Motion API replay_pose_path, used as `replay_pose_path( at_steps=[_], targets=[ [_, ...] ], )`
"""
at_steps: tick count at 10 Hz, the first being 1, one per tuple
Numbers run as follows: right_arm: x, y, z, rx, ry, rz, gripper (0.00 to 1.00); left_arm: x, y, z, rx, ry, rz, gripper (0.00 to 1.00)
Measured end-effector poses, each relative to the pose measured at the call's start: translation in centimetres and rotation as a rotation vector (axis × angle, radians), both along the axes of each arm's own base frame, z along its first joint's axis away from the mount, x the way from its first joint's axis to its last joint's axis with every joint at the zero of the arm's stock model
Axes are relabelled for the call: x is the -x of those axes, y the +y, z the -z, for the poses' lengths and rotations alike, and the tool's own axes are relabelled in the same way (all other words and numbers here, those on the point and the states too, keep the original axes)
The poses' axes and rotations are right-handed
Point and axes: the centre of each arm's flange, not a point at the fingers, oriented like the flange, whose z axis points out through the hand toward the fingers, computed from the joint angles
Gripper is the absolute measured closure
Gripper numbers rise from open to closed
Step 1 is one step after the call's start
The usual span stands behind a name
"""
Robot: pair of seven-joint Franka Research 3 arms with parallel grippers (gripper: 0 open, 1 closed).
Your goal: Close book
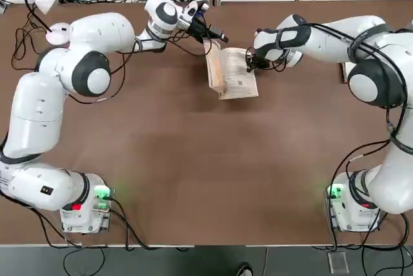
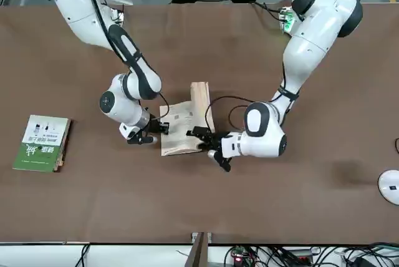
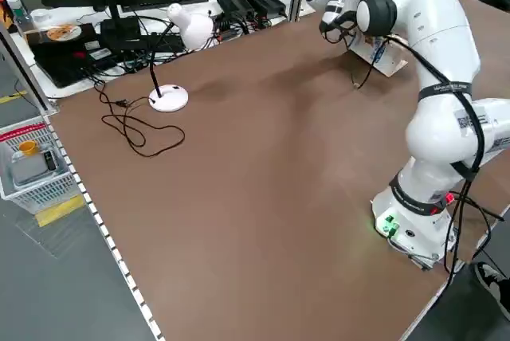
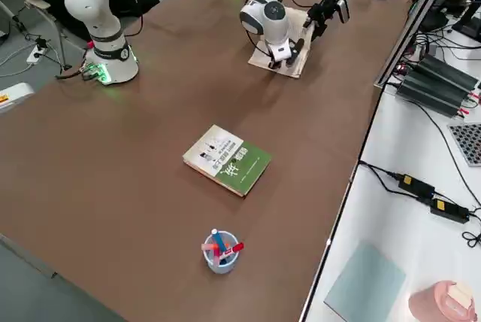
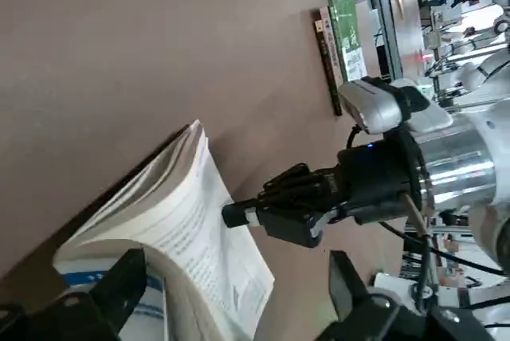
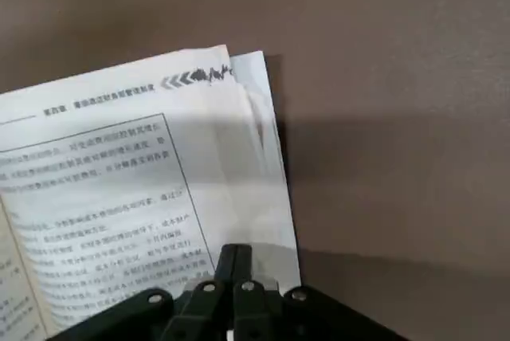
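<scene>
Blue cover lettering (image 5: 119, 297) under book (image 5: 199, 221) pages.

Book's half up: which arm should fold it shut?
Probably left. The left gripper is open at the book's raised left half, ready to push it over. The right gripper is shut, pinning the flat right page.

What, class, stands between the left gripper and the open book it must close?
Nothing visible does. The left gripper is open right at the raised half of the book, while the shut right gripper presses the flat pages from the opposite side.
</scene>
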Motion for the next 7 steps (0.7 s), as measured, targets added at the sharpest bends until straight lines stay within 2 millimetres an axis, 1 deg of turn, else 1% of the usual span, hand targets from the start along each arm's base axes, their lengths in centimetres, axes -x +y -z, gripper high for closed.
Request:
replay_pose_path(
  at_steps=[7],
  targets=[
    [0.00,0.00,0.00,0.000,0.000,0.000,0.99,0.08,-0.08,-0.08,0.018,0.036,-0.014,0.00]
  ],
)
